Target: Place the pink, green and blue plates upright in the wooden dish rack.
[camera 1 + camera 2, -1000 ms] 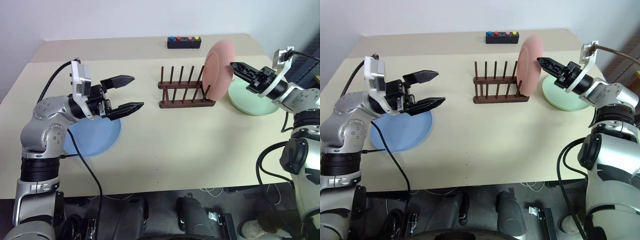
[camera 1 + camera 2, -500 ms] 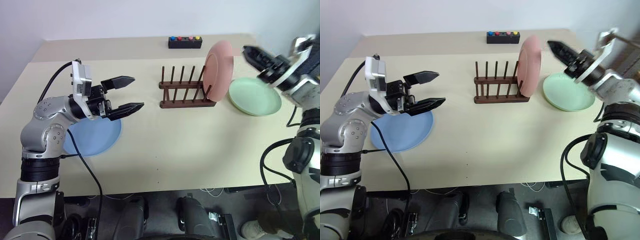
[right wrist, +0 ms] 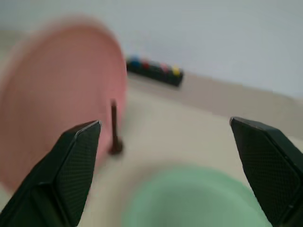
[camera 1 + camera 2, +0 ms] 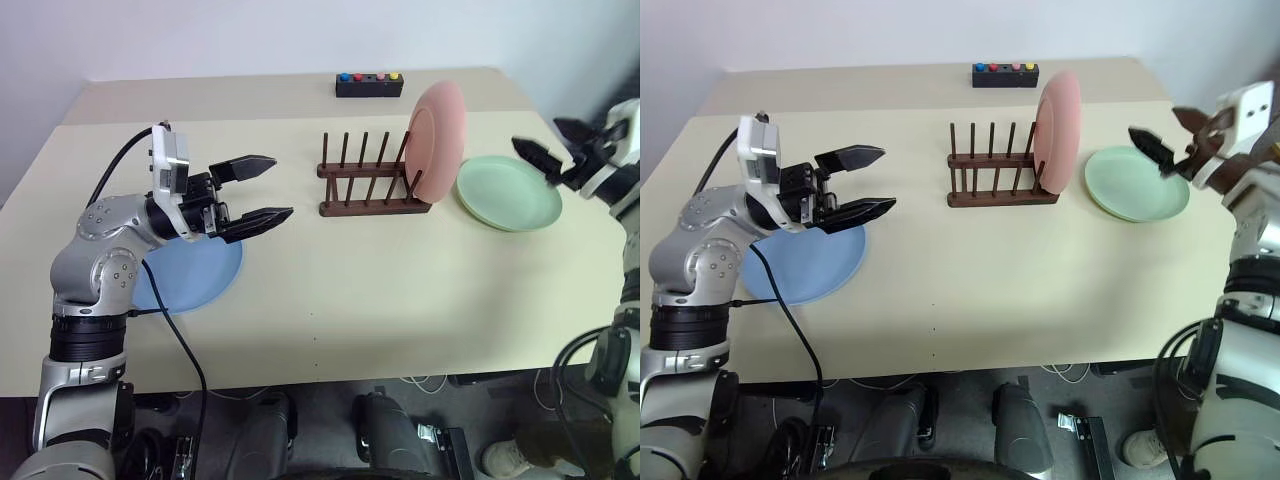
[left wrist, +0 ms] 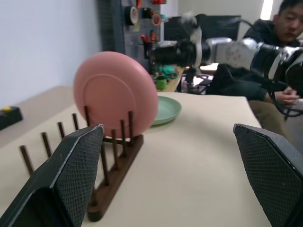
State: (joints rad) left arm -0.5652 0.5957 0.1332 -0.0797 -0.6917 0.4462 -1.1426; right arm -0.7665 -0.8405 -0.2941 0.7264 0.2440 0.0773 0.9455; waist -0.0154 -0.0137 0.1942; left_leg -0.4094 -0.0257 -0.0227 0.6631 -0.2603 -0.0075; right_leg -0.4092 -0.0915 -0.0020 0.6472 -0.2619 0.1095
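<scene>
Right gripper (image 4: 1168, 148), jaws wide and empty, should pinch the green plate (image 4: 1137, 183) squarely at its rim

The tabletop (image 4: 400, 290) in front of me is a plain pale beige surface. Near its middle, toward the far side, the wooden dish rack (image 4: 368, 190) rests on it, with the pink plate (image 4: 438, 140) standing on edge at the rack's right end. Just to the right of the rack the green plate (image 4: 508, 192) lies flat on the tabletop. On my left the blue plate (image 4: 195, 275) lies flat, well apart from the rack. At the far edge sits a small black box (image 4: 369, 84) with coloured buttons.
</scene>
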